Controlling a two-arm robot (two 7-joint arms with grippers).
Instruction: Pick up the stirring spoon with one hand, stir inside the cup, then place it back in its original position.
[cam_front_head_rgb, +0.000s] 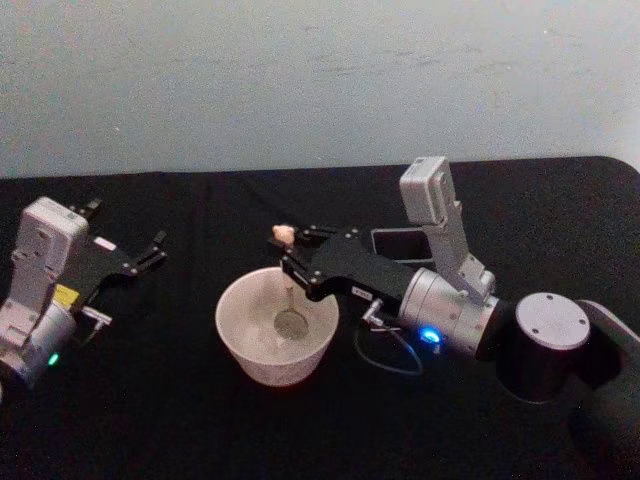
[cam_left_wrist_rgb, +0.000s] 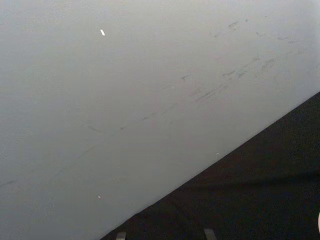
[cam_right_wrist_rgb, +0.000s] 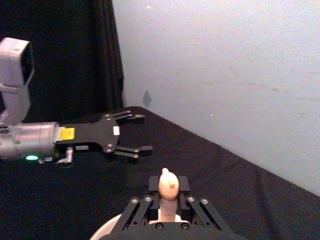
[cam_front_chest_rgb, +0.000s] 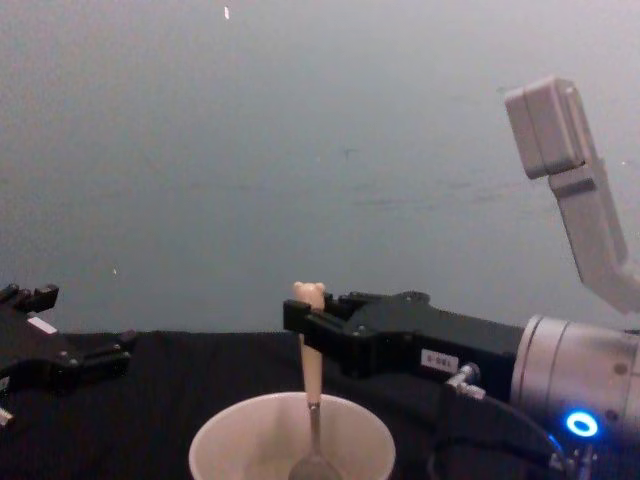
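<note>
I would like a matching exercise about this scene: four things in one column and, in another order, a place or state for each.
1. stirring spoon
2. cup
3. left hand
4. dark holder

A. open, holding nothing
B. on the table behind the right arm
C. held upright by the right hand
D. has the spoon's bowl end inside it

Pairs: 1-C, 2-D, 3-A, 4-B.

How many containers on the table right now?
2. The cream cup sits front centre, with the stirring spoon held in it by the right gripper. The dark grey holder stands behind that arm, partly hidden.
</note>
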